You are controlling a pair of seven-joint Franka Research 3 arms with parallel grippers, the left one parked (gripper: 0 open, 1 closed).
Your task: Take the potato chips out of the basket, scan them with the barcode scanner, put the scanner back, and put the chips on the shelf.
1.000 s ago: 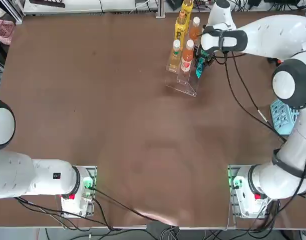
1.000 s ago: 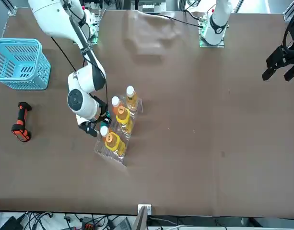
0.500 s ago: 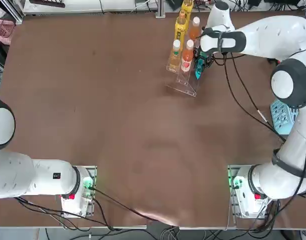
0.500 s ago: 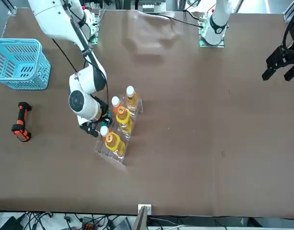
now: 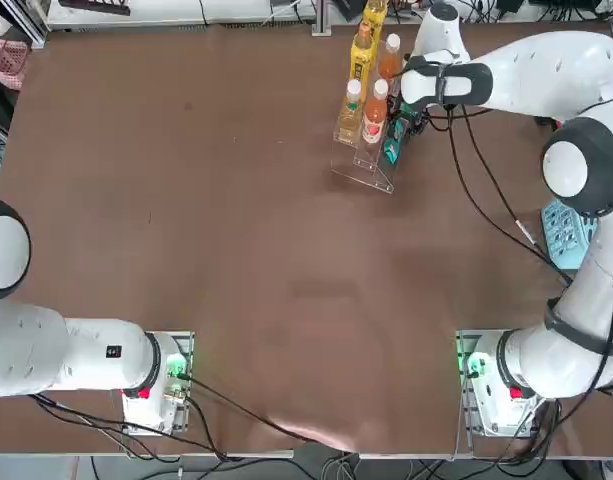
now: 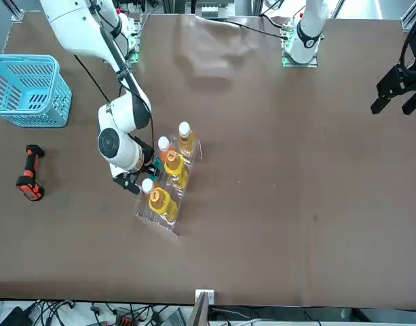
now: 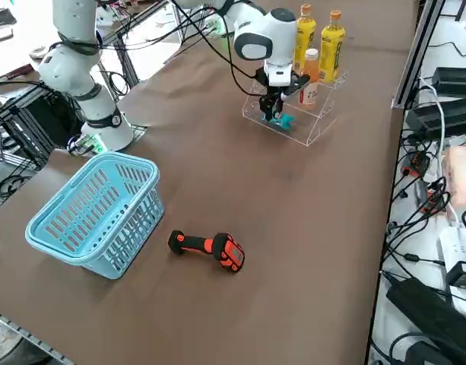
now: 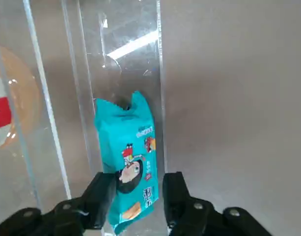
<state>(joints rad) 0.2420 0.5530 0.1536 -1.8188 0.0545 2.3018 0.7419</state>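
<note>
One potato chips packet on shelf, between parted right gripper fingers

The potato chips are lying on the shelf, beside the bottles. The basket and the barcode scanner are lying side by side on the table, well apart from the shelf.
</note>
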